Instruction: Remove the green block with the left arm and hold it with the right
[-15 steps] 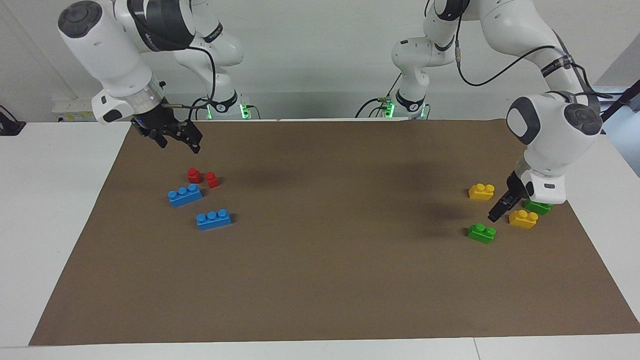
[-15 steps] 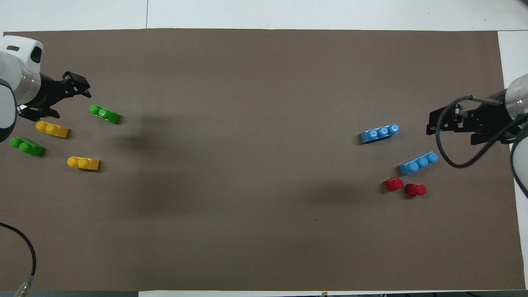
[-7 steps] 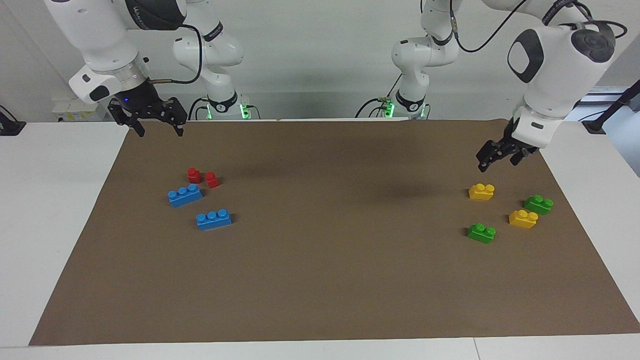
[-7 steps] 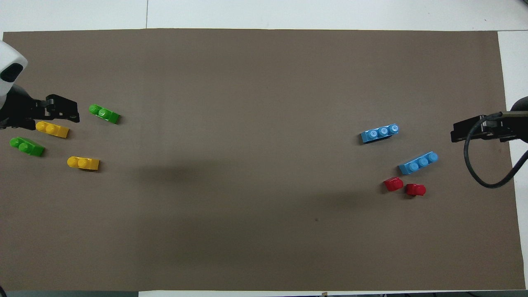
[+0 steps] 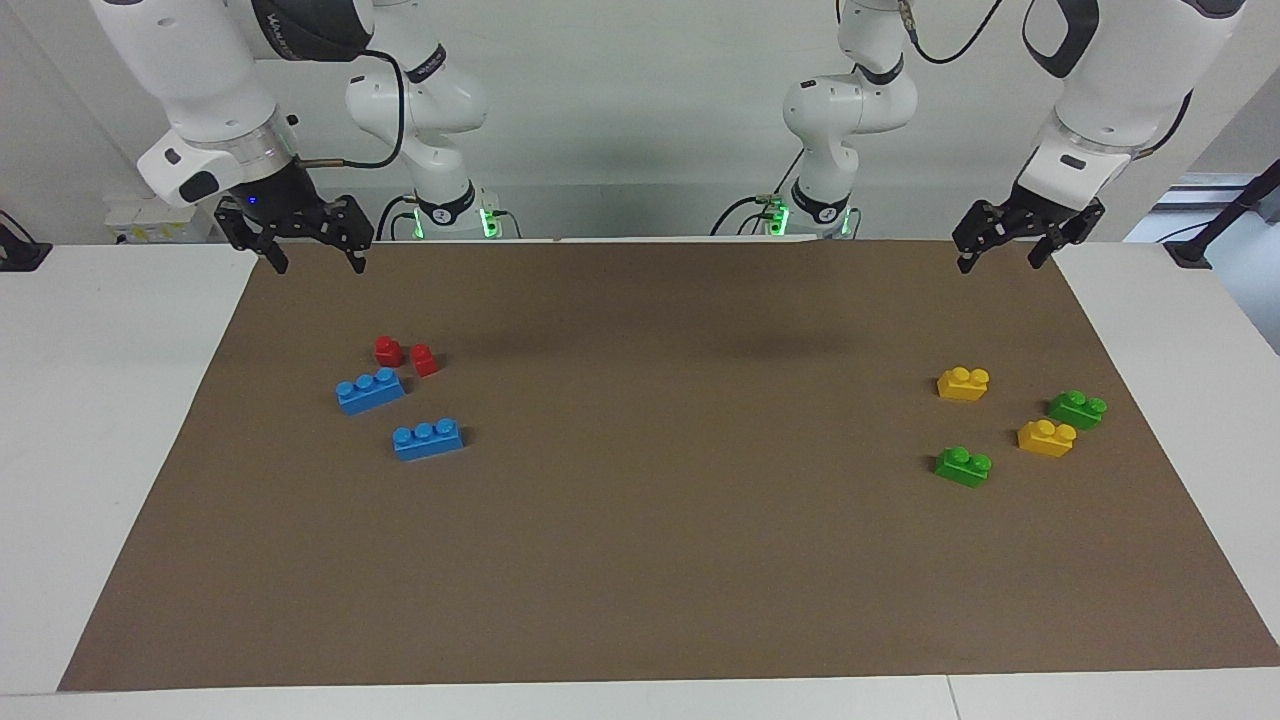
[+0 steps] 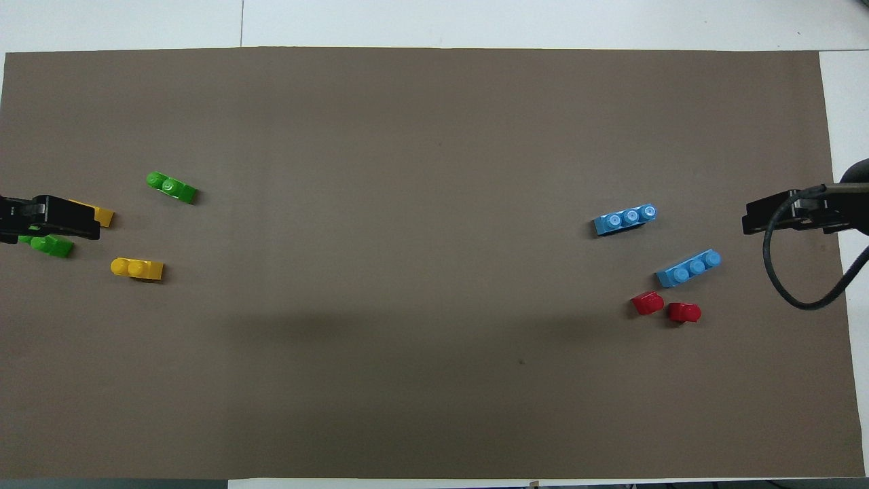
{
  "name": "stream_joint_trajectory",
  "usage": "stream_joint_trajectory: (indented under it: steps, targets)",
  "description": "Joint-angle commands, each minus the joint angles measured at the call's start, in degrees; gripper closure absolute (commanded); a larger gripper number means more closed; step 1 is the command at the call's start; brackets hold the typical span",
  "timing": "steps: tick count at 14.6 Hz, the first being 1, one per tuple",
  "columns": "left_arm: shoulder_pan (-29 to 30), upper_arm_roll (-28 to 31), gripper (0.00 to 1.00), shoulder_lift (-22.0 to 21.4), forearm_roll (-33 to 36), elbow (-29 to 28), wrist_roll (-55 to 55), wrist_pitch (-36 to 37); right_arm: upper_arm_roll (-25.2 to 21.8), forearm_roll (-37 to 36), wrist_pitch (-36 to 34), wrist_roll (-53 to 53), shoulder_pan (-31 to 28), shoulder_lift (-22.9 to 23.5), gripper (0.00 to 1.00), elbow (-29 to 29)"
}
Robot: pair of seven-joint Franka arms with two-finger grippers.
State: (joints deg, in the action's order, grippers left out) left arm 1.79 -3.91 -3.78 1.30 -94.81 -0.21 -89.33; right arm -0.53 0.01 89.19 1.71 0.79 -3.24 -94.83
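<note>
Left tool (image 5: 1003,250) risen from green block (image 5: 963,466), spread, empty; right tool (image 5: 311,251) spread, moved slightly up and back.

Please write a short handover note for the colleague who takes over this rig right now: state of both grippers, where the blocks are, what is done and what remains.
Left gripper: open, empty, raised over the blocks at its own end of the brown mat.
Right gripper: open, empty, raised over the mat's edge at its end, waiting.
Two green blocks lie on the mat at the left arm's end: one beside a yellow block, the other farther from the robots. A second yellow block lies nearer.
Blue blocks and red blocks lie at the right arm's end.
Done: nothing held.
Left: left arm picks a green block, right gripper holds.
</note>
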Motion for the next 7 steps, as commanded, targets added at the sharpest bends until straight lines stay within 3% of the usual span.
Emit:
stream_joint_trajectory:
  steps: [1, 7]
  targets:
    - [-0.2, 0.0, 0.00, -1.1, 0.1, -0.7, 1.1, 1.1, 0.4, -1.2, 0.1, -0.9, -1.3, -0.3, 0.00, -0.1]
    - [0.4, 0.4, 0.00, -1.9, -3.2, -2.2, 1.1, -1.1, 0.4, -1.1, 0.0, -1.1, -1.6, -0.3, 0.00, 0.1]
